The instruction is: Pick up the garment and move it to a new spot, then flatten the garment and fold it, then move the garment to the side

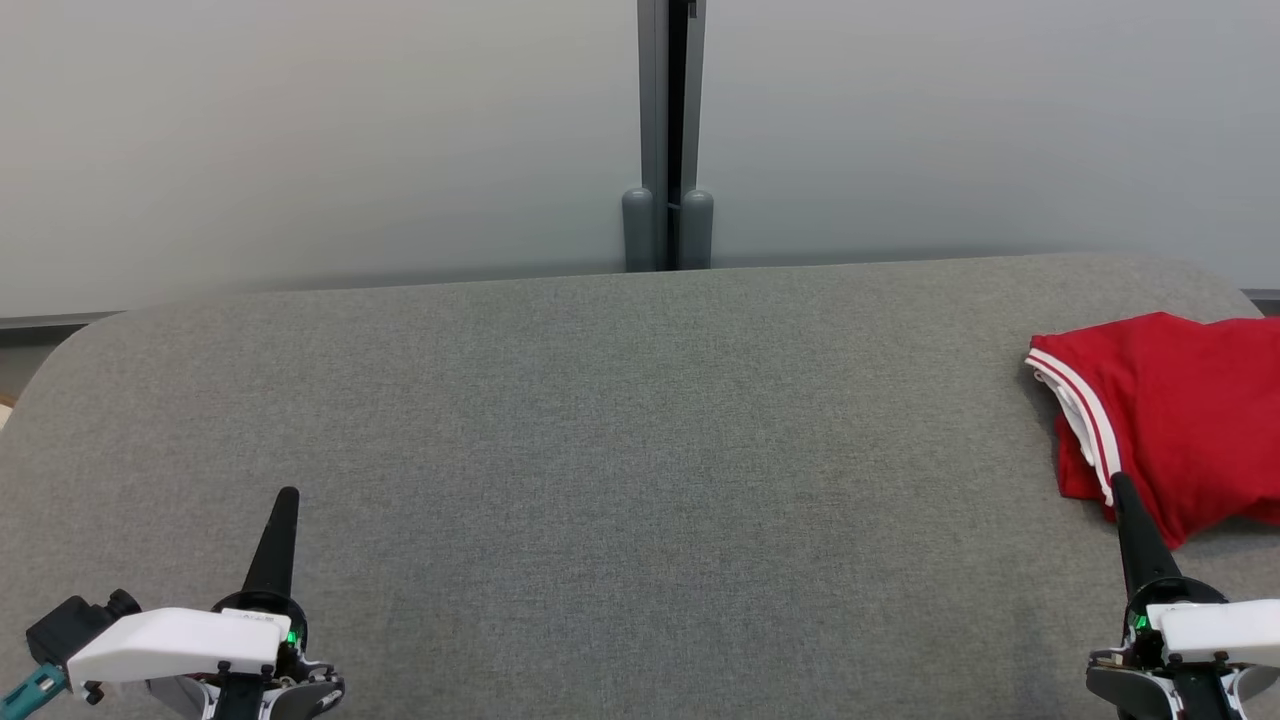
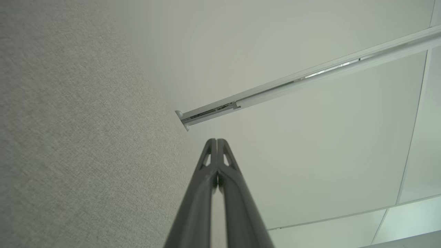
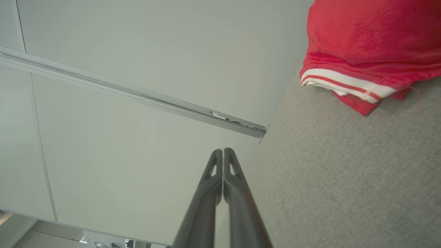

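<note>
The garment [image 1: 1170, 410], red with white-striped trim, lies at the right edge of the head view on the grey fabric-topped table [image 1: 600, 450]. Part of it runs out of the frame. Its layers look doubled over at the trimmed edge, but with so much cut off I cannot tell whether it is neatly folded or merely bunched.

The left end effector [image 1: 285, 502] sits at the lower left of the frame, clenched on nothing, with its fingers pressed together and pointing up the picture. It is well apart from the cloth, which looks like a parked pose that keeps the middle of the table free as a working area.

The right end effector [image 1: 1122, 490] is at the lower right, also clenched and empty. In the head view its tip overlaps the garment's lower hem. The right wrist view, however, shows the cloth off to the upper right and apart from the fingers. It is therefore probably near the cloth, not touching it, and is the better-placed arm for any reach.
</note>
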`<state>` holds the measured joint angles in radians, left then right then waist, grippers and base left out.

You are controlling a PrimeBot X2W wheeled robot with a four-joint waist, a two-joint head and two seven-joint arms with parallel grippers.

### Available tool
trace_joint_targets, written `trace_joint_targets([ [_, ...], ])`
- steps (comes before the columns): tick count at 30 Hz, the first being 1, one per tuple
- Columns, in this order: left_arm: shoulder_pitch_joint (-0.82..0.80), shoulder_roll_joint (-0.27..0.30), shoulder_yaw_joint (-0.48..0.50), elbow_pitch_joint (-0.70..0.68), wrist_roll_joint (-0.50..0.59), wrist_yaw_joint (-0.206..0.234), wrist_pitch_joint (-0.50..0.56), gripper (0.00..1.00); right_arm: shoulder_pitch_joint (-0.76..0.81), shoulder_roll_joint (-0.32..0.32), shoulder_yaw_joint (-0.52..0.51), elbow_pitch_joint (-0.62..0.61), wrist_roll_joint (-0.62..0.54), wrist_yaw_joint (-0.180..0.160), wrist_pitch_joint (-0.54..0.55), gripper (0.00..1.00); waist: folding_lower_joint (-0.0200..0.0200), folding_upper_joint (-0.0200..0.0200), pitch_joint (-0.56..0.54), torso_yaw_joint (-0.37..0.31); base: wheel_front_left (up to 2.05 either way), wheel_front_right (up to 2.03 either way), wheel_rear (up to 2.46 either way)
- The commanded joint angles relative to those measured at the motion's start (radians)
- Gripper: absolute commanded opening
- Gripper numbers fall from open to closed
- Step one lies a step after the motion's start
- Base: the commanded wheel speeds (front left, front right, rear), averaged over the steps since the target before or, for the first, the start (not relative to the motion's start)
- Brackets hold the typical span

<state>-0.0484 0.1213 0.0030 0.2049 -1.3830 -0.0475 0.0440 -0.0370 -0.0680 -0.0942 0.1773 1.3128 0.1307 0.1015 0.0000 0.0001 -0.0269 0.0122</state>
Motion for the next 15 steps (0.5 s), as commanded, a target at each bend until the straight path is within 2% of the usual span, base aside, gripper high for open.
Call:
trace_joint_targets([
  [1, -0.027, 0.002, 0.013, -0.002, -0.021, -0.012, 0.004, 0.0, -0.018, -0.001, -0.006, 0.0, 0.023, 0.0, 0.005, 0.0, 0.0, -0.0001, 0.001, 0.0, 0.0, 0.0, 0.0],
  [15, -0.043, -0.025, 0.05, 0.015, -0.105, -0.043, 0.028, 0.0, -0.043, 0.006, -0.012, 0.027, 0.133, 0.0, 0.008, 0.0, 0.0, -0.0001, 0.011, -0.005, 0.0, 0.0, 0.0],
])
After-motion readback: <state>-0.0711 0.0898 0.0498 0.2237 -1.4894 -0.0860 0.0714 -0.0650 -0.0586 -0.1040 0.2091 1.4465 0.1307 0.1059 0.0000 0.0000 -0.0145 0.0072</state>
